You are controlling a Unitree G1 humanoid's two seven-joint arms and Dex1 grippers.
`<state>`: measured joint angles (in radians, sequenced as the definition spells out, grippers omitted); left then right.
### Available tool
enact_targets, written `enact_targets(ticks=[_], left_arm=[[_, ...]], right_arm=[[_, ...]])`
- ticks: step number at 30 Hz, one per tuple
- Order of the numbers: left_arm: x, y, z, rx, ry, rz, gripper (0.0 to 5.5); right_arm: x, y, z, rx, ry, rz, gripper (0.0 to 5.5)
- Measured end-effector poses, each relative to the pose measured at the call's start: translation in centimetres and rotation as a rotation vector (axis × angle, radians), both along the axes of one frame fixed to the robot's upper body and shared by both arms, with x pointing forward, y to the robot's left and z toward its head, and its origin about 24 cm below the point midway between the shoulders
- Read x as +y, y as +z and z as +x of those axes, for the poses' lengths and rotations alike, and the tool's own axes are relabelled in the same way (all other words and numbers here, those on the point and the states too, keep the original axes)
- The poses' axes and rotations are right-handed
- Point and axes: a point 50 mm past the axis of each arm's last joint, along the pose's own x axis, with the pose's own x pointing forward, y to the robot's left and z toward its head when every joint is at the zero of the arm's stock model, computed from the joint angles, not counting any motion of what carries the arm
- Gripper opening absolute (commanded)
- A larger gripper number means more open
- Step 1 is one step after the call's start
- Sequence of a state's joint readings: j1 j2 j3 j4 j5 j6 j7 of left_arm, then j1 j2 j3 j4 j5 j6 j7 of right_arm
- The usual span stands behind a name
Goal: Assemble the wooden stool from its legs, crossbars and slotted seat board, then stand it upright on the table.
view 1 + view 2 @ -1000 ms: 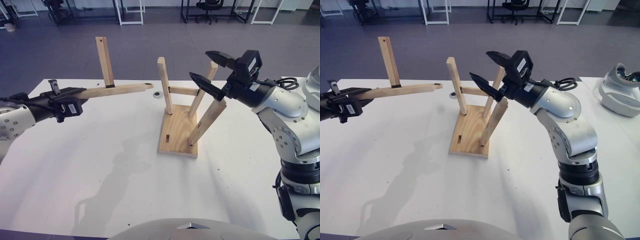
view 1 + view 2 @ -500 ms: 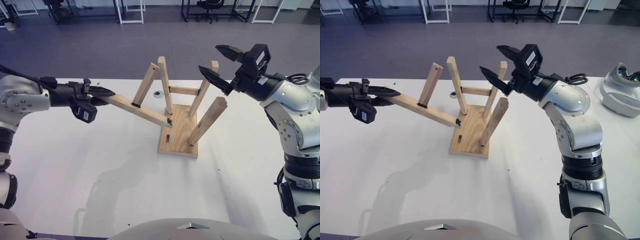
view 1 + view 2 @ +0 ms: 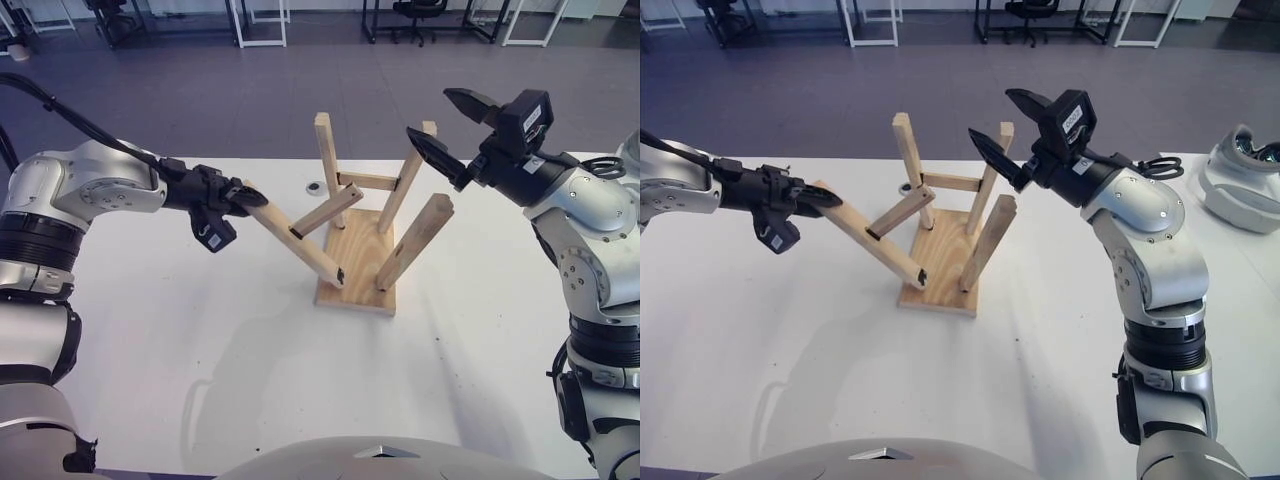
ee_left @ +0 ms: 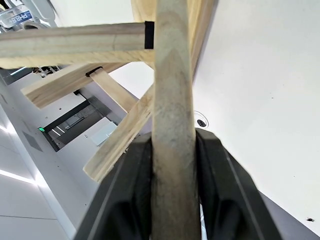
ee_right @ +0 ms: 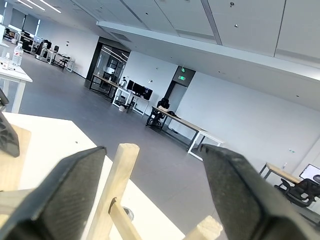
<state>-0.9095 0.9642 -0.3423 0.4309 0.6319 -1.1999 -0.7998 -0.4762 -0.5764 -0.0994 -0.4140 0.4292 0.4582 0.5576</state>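
At the left, the left gripper (image 3: 240, 197) is clamped on the upper end of a pale, square-section wooden leg (image 3: 300, 243). The leg slants down to the slotted pine seat board (image 3: 362, 250), which lies flat on the white table (image 3: 250, 340). The leg's short crossbar (image 3: 325, 211) reaches toward three standing legs (image 3: 330, 170). The wood looks light, stiff and smooth, so this end hold may let it twist. A hold nearer the joint seems steadier. At the right, the right gripper (image 3: 430, 112) hangs wide open beside the far leg's top.

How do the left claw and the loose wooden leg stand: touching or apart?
Touching. The left wrist view shows the left claw gripping the leg, one finger pressed against each side.
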Motion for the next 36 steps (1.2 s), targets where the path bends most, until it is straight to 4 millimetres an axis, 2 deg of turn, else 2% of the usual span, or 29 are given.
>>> enact_targets(ticks=[5,14,25,36], left_arm=[[-0.8,0.0,0.0,-0.035,-0.026,0.008,1.01],[-0.7,1.8,0.1,-0.106,-0.026,0.049,1.01],[-1.2,1.2,-0.2,-0.094,-0.056,0.118,1.01],[-2.9,1.7,-0.7,-0.166,-0.076,0.210,1.01]], right_arm=[[0.2,-0.2,-0.3,0.005,-0.004,0.008,3.51],[0.2,-0.3,-0.4,0.006,-0.008,0.008,3.51],[0.2,-0.6,-0.6,0.015,-0.019,0.013,3.51],[0.5,-0.5,-0.9,0.002,-0.005,0.006,3.51]])
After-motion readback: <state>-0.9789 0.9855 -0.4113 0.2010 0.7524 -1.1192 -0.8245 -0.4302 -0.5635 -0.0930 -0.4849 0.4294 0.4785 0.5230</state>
